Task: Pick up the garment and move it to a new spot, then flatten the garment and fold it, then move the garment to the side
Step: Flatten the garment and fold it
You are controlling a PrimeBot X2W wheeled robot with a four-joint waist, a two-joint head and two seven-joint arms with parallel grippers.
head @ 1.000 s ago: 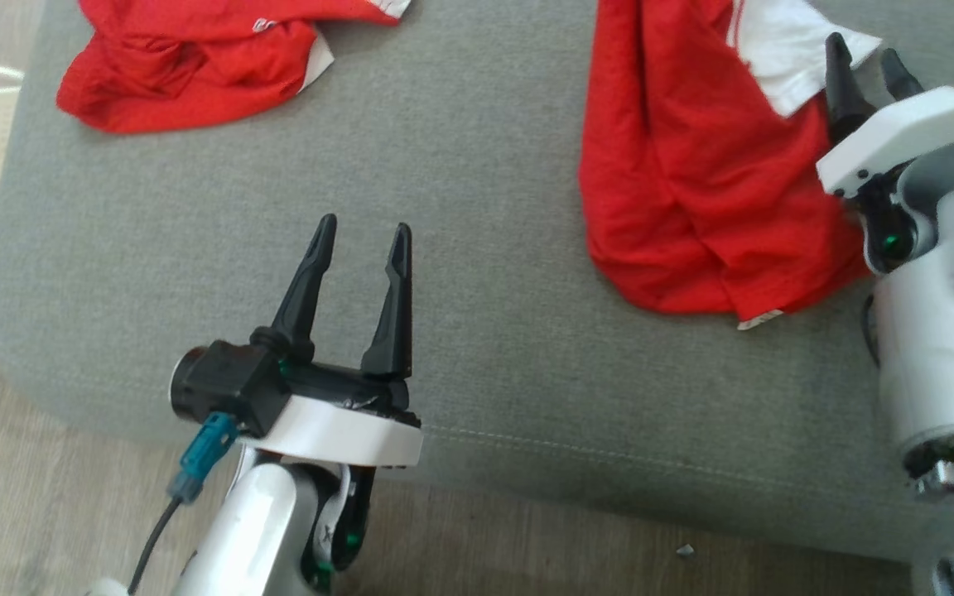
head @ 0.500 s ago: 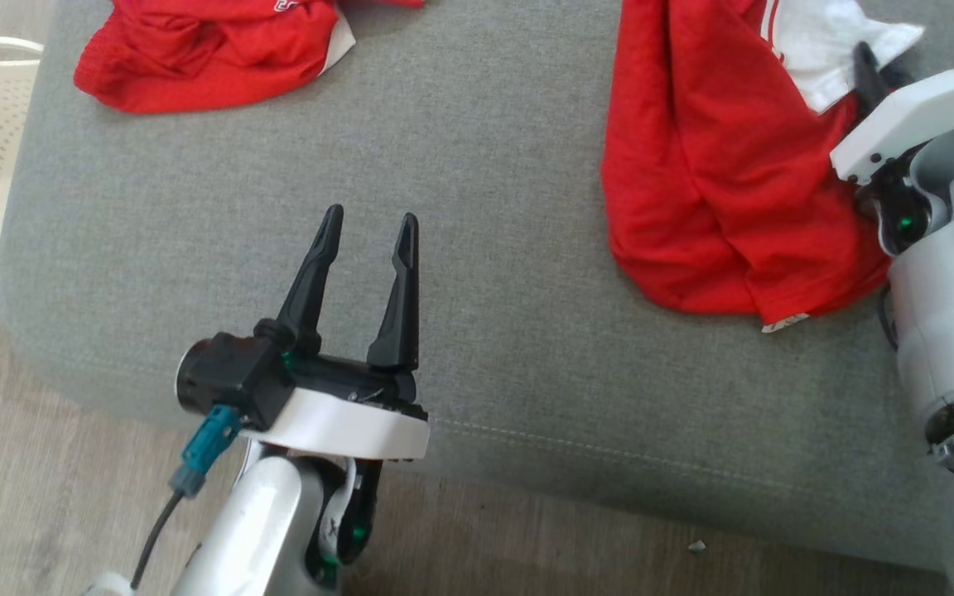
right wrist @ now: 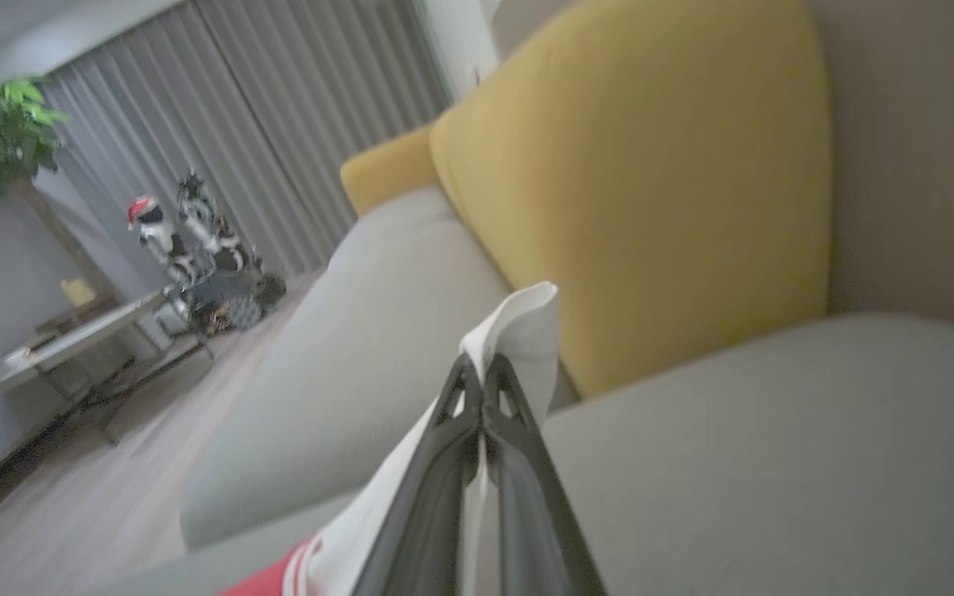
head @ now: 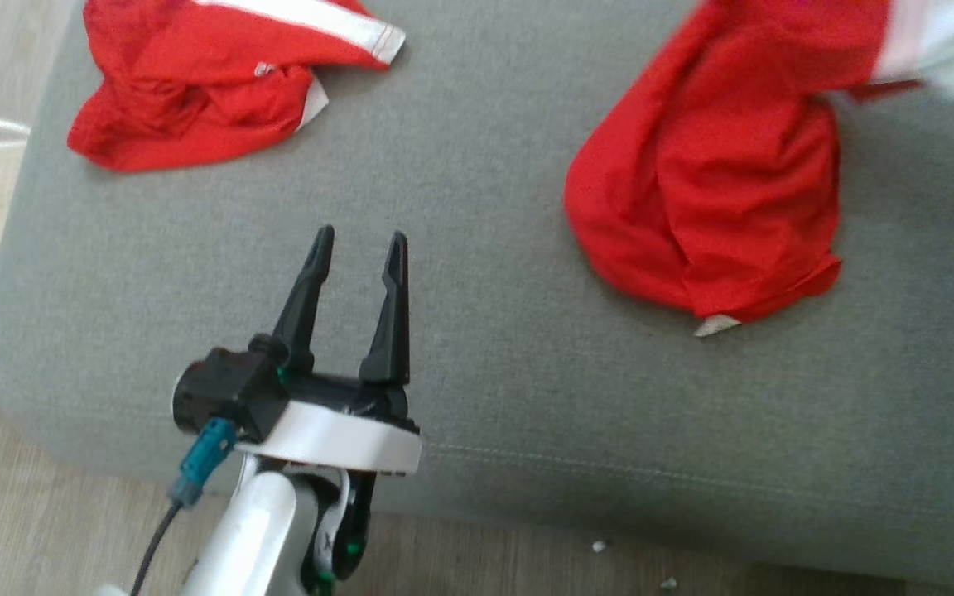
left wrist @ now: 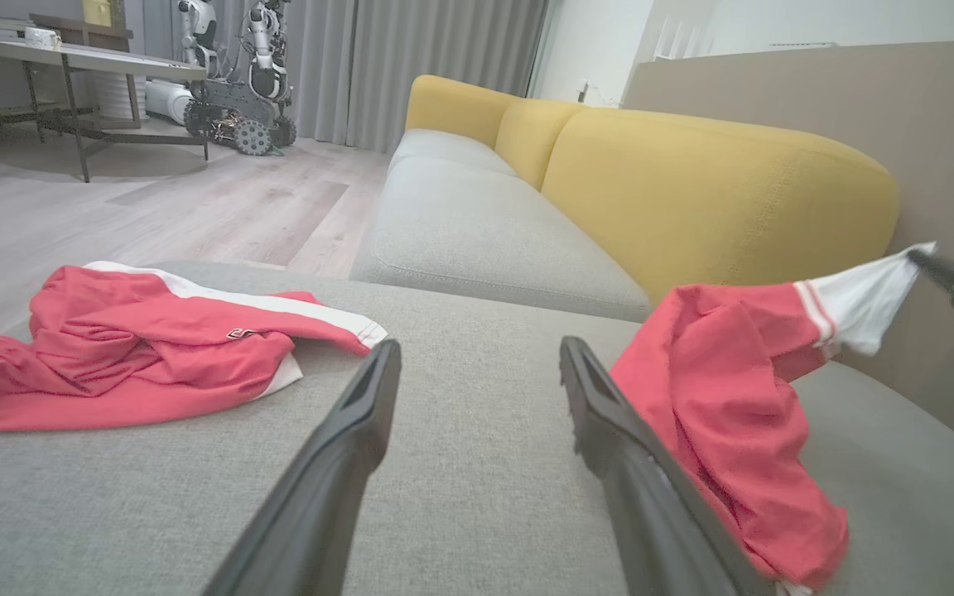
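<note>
Right gripper [right wrist: 479, 372] is clamped on the white sleeve [right wrist: 527, 323] of the red garment [head: 709, 190]. The garment is hung from it, with the lower end apparently rested on the grey cushion [head: 485, 165]. Left gripper [head: 361, 236] is held open above the cushion.

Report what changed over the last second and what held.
The right gripper shut on the white sleeve of the right-hand red garment and raised it, so the cloth now stretches up from the grey cushion with its lower end lying there. Unchanged: the left gripper, open above the cushion's front, and the other red garment, crumpled at the left.
</note>
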